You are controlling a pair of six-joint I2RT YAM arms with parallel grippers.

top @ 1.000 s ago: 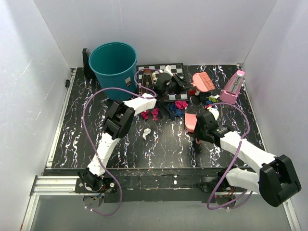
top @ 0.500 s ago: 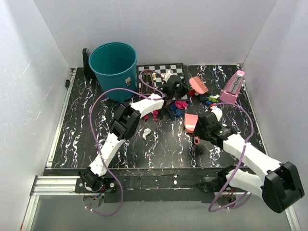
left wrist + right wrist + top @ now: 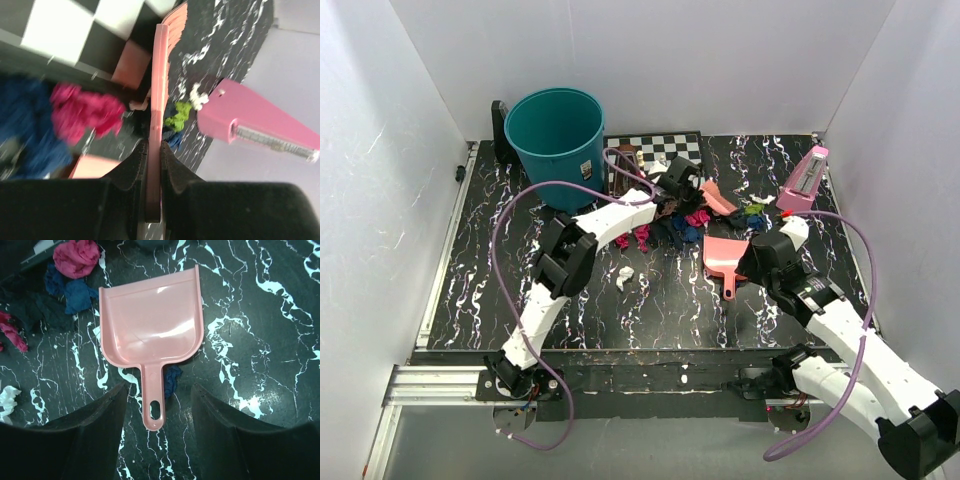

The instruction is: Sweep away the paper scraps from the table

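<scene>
Paper scraps lie in a loose cluster on the black veined table (image 3: 490, 250): magenta wads (image 3: 696, 217), dark blue ones (image 3: 685, 232), green ones (image 3: 753, 210) and white ones (image 3: 625, 277). My left gripper (image 3: 682, 180) is shut on the handle of a pink brush (image 3: 715, 197), held edge-on (image 3: 159, 75) over a magenta wad (image 3: 85, 112) and a green one (image 3: 177, 116). A pink dustpan (image 3: 725, 255) lies flat on the table. My right gripper (image 3: 158, 390) is open, its jaws either side of the dustpan handle (image 3: 153, 400). A blue scrap (image 3: 172, 382) lies beside that handle.
A teal bin (image 3: 555, 130) stands at the back left. A chequered chessboard (image 3: 655, 148) with pieces lies behind the scraps. A pink metronome (image 3: 805, 180) stands at the back right, close to the brush tip (image 3: 255, 125). White walls close in three sides.
The dustpan still lies flat in the same place; my right gripper has opened and drawn back right. My left gripper has swung the brush down toward the scraps.
</scene>
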